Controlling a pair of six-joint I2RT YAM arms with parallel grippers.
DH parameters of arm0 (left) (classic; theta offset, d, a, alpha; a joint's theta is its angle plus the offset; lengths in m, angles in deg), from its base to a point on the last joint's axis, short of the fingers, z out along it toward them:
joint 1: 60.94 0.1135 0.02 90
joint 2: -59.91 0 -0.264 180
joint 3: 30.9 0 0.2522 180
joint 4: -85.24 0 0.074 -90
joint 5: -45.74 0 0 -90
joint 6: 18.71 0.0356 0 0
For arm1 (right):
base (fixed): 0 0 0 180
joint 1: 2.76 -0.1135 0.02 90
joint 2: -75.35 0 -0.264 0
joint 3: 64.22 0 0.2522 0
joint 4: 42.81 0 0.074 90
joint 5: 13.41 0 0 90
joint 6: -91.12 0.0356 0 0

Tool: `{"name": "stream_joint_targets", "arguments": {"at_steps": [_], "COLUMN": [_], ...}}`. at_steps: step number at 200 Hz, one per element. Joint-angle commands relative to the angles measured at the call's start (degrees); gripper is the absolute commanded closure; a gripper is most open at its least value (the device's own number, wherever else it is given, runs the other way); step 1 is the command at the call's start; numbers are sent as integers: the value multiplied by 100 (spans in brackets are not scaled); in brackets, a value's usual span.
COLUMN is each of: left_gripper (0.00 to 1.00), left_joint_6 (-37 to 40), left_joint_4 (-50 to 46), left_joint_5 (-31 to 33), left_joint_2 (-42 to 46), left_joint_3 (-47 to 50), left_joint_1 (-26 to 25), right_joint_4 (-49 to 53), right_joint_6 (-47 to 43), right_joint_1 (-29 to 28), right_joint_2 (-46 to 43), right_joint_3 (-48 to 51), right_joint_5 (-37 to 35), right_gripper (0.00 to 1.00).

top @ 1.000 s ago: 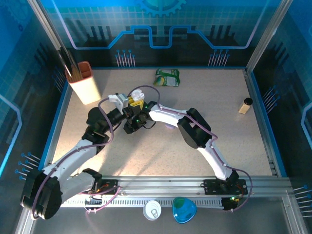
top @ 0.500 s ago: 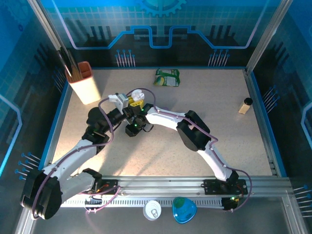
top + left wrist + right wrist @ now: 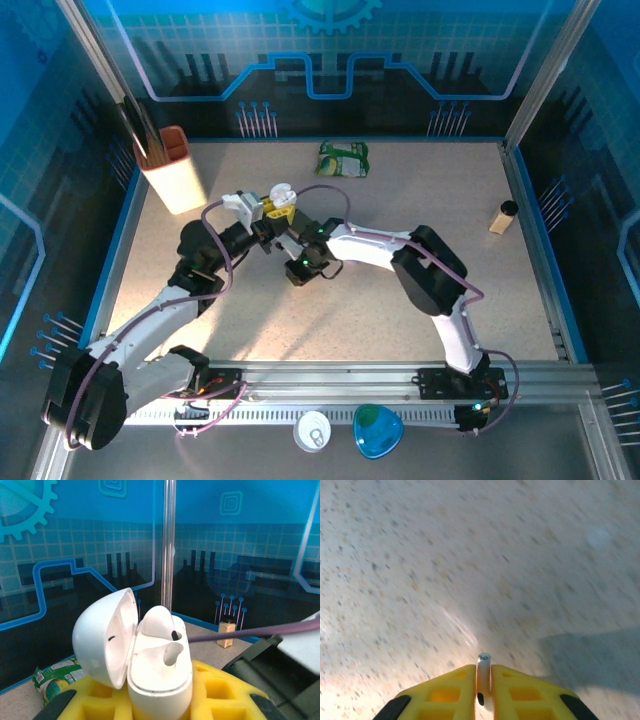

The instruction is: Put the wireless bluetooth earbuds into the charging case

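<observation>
While the right end effector (image 3: 483,671) is clamped on the thin white stem of an earbud (image 3: 483,661), its metal tip poking out past the yellow pads above the desk (image 3: 470,555), the job is to carry that bud to the case without letting it twist. So narrow a grip can probably pivot, so a slow, level move seems wise.

Across from it, the left end effector (image 3: 160,702) is closed around the lower body of the white case (image 3: 160,677). It holds the case upright with the lid (image 3: 102,637) swung open to one side. A rounded white bump (image 3: 159,622) looks like one bud already seated. Just beside it an open socket (image 3: 172,655) appears free, and that is the likely target.

From above, the right end effector hangs near the case but apart from it, nearer the arm bases.

Since the stem leads, a stem-first entry should suit. Line the stem up over the free socket and come in along the socket's own axis, away from the lid. Let go only once the head sits flush, with the left arm keeping the case steady throughout.
</observation>
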Motion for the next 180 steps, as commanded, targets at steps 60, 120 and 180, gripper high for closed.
{"name": "stream_joint_targets", "arguments": {"at_steps": [60, 120, 180], "left_gripper": [100, 100, 100], "left_joint_6": [-195, -102, -48], "left_joint_4": [253, 265, 235], "left_joint_5": [-166, -133, -94], "left_joint_2": [-179, -381, -443], "left_joint_3": [-170, -141, -115], "left_joint_1": [-123, -211, -216], "right_joint_4": [-736, -550, -792], "right_joint_6": [1059, 1784, 2265], "right_joint_1": [726, 1220, 929], "right_joint_2": [-2176, -3365, -3527], "right_joint_3": [2845, 4115, 4218], "right_joint_5": [-589, -1248, -640], "right_gripper": [83, 81, 50]}}
